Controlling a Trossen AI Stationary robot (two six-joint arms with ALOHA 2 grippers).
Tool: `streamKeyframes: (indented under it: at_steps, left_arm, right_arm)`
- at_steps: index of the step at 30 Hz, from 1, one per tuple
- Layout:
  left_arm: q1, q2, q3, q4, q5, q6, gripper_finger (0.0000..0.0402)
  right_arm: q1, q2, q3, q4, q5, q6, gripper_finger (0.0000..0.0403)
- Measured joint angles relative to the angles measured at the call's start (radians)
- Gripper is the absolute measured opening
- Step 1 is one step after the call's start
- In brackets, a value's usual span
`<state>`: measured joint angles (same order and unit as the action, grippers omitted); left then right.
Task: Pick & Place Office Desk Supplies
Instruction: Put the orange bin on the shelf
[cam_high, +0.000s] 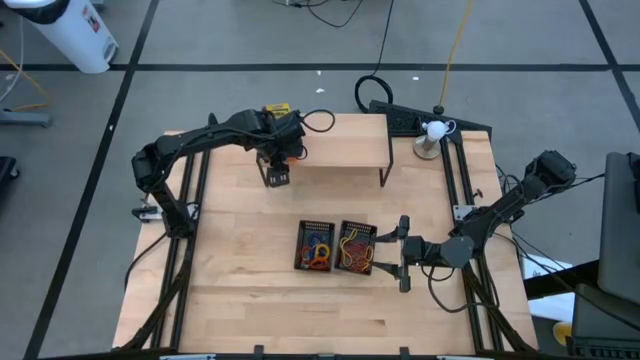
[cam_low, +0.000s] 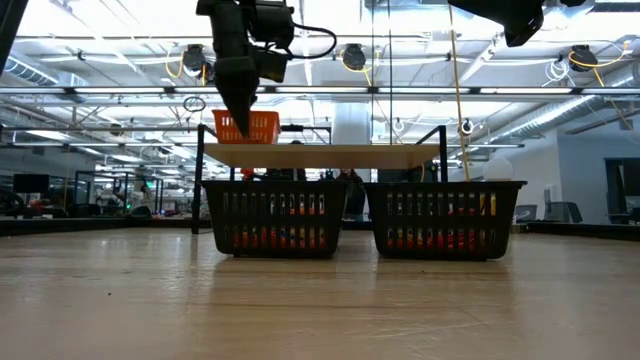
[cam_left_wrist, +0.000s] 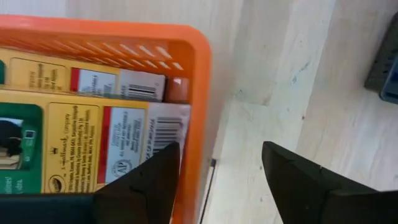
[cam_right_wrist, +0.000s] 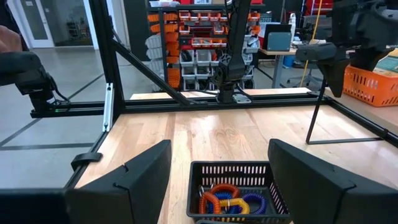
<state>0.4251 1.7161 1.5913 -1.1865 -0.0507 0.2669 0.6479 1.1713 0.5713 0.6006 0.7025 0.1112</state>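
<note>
Overhead, bright ceiling lights (cam_low: 350, 55) hang beyond the wooden table (cam_low: 320, 300).

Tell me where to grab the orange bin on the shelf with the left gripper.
Take the orange bin by its side wall, from above. The left gripper hangs open straddling that rim, one finger inside over the packs, and the thin upright wall suits a pinch.

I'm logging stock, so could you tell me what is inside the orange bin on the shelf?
The orange bin holds yellow-and-green packs lying flat; the left gripper straddles its wall, hiding anything underneath.
</note>
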Motion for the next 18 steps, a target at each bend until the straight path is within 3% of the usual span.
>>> streamKeyframes:
  at_steps: [18]
  left_arm:
    - [-0.059, 0.0, 0.003, -0.048, -0.09, 0.017, 0.0225]
  right_arm:
    - [0.0, 0.0, 0.0, -0.007, -0.001, 0.0, 0.0258]
